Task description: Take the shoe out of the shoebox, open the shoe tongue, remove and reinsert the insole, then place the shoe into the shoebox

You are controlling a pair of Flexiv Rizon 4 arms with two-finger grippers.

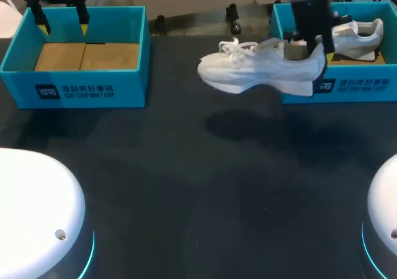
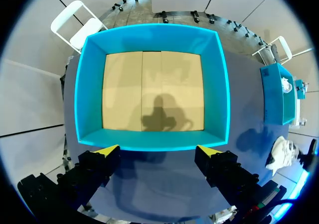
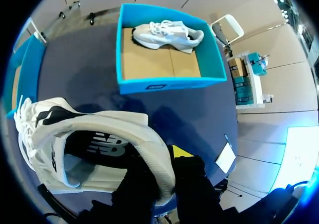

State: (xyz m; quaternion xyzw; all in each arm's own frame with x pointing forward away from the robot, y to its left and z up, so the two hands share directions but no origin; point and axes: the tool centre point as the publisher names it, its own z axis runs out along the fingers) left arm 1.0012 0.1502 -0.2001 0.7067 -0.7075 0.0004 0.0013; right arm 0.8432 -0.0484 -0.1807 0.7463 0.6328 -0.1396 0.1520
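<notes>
Clamping the heel of the white shoe, the right gripper holds it in the air at upper middle of the frame, outside the right shoebox, where a second shoe lies. The left gripper hangs released over the left shoebox at upper left. Taking-out looks nearly done; next the shoe wants setting on the table, steadied for opening the tongue.

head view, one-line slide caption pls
Right hand holds a white sneaker above the table, second sneaker lying in the teal shoebox.
</notes>
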